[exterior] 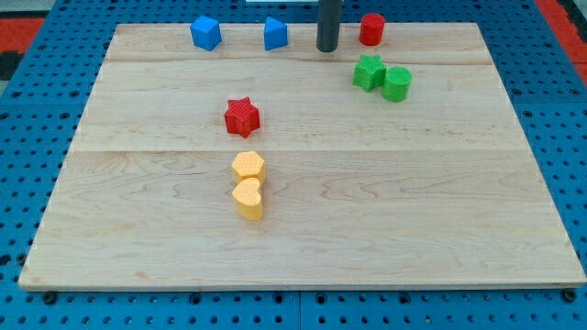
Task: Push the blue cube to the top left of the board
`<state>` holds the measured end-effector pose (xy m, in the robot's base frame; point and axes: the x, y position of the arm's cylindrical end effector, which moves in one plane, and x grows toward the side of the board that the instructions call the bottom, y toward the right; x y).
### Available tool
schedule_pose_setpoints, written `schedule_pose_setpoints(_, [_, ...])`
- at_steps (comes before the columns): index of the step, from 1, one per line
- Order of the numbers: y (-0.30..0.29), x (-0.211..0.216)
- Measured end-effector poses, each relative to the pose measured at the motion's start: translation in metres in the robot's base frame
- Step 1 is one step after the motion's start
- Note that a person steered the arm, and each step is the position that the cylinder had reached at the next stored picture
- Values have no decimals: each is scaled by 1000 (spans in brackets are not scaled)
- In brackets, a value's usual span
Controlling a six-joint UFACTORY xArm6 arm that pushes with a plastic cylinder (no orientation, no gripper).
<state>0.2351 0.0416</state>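
The blue cube [205, 33] sits near the view's top edge of the wooden board [303, 266], left of centre. A second blue block [275, 34], of irregular shape, lies to its right. My tip [327, 48] is at the view's top, right of the second blue block and left of a red cylinder [371, 29]. The tip is well to the right of the blue cube and touches no block.
A green star-like block [369, 72] and a green cylinder [397, 83] sit together at the upper right. A red star [242, 116] lies near the centre-left. A yellow hexagon [249, 167] and a yellow heart-like block [249, 199] sit below it.
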Motion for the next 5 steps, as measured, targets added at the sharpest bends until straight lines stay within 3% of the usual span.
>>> schedule_pose_setpoints(1, [12, -29])
schedule_pose_setpoints(2, [64, -33])
schedule_pose_setpoints(3, [74, -25])
schedule_pose_setpoints(5, [-43, 28])
